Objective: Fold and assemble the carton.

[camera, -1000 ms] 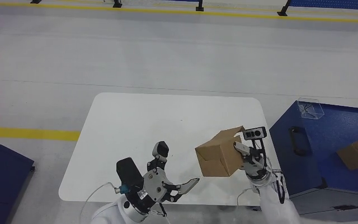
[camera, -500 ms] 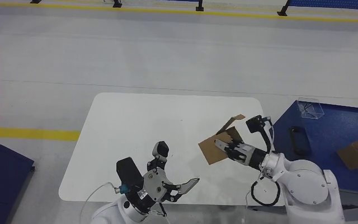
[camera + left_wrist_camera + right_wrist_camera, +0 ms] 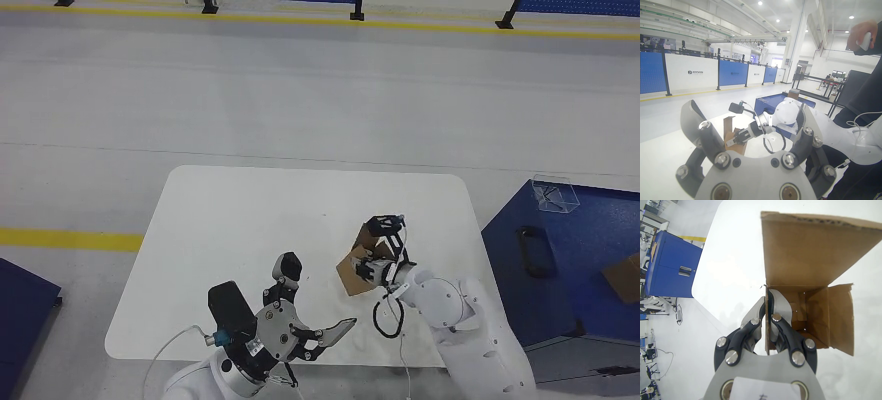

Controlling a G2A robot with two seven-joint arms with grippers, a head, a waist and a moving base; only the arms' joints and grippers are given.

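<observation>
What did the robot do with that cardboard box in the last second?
The right gripper, shut on a wall of the carton, carried it from the right edge of the table toward its middle, turning it on the way. The left gripper stayed open and unmoved at the near edge.

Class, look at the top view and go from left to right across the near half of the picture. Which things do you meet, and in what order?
left tool, open → carton → blue cabinet
</observation>
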